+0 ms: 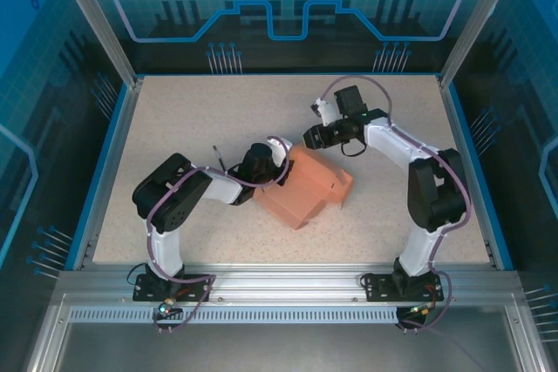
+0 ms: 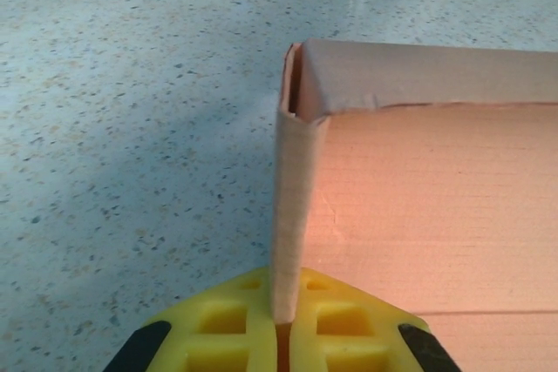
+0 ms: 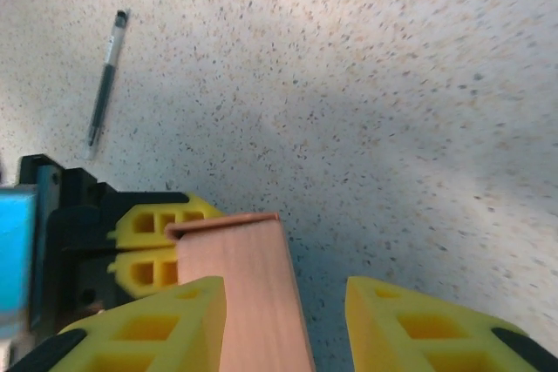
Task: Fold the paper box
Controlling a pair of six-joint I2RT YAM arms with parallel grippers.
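The salmon-pink paper box (image 1: 305, 193) lies half-formed in the middle of the table, its walls partly raised. My left gripper (image 1: 281, 165) is at its left edge. In the left wrist view the yellow jaws of the left gripper (image 2: 284, 328) are shut on an upright side wall of the paper box (image 2: 292, 198), which meets a second wall at a corner. My right gripper (image 1: 307, 137) hovers at the box's far corner. In the right wrist view the right gripper (image 3: 286, 302) is open and empty above a raised wall of the paper box (image 3: 248, 294), which is partly hidden behind the left finger.
A black pen (image 1: 218, 158) lies on the speckled tabletop left of the box, and the pen (image 3: 105, 76) also lies at the upper left in the right wrist view. Blue rails and metal posts border the table. Open tabletop lies beyond and to the right of the box.
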